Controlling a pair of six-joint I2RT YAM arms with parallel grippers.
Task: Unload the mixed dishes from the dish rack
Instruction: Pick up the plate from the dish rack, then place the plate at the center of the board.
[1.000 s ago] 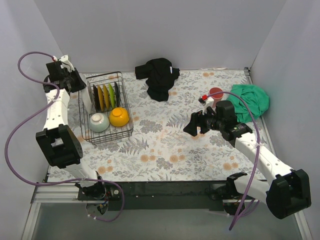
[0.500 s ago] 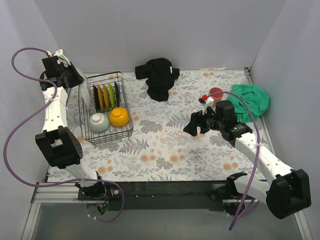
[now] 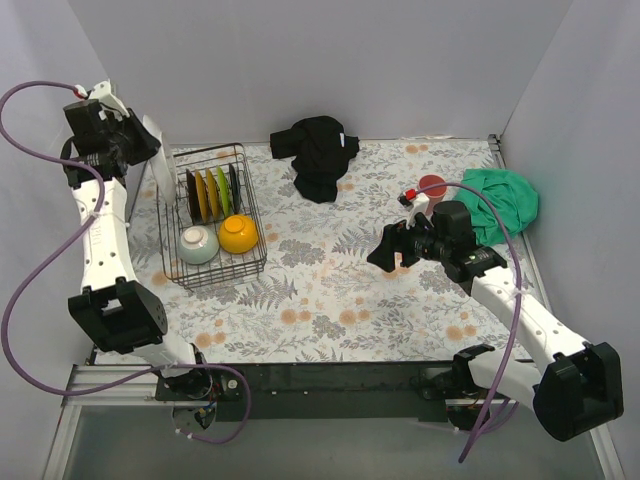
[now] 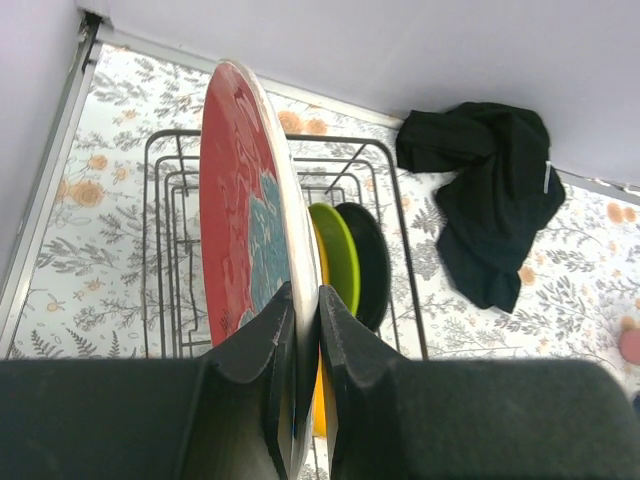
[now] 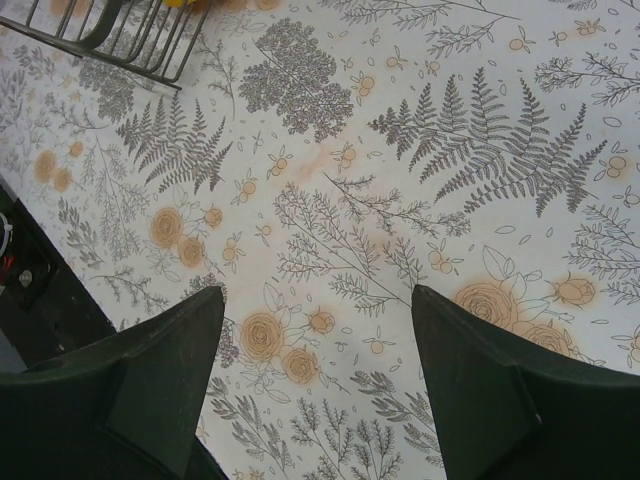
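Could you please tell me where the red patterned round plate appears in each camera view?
Top external: the red patterned round plate is upper left, edge-on, held by the left hand beside the rack's far-left corner.
Left wrist: centre-left, upright, pinched between the fingers.
Right wrist: not in view.
Shared landmark: the black wire dish rack.

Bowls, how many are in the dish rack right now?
2. A white bowl and an orange bowl sit side by side at the near end of the dish rack; none looks hidden.
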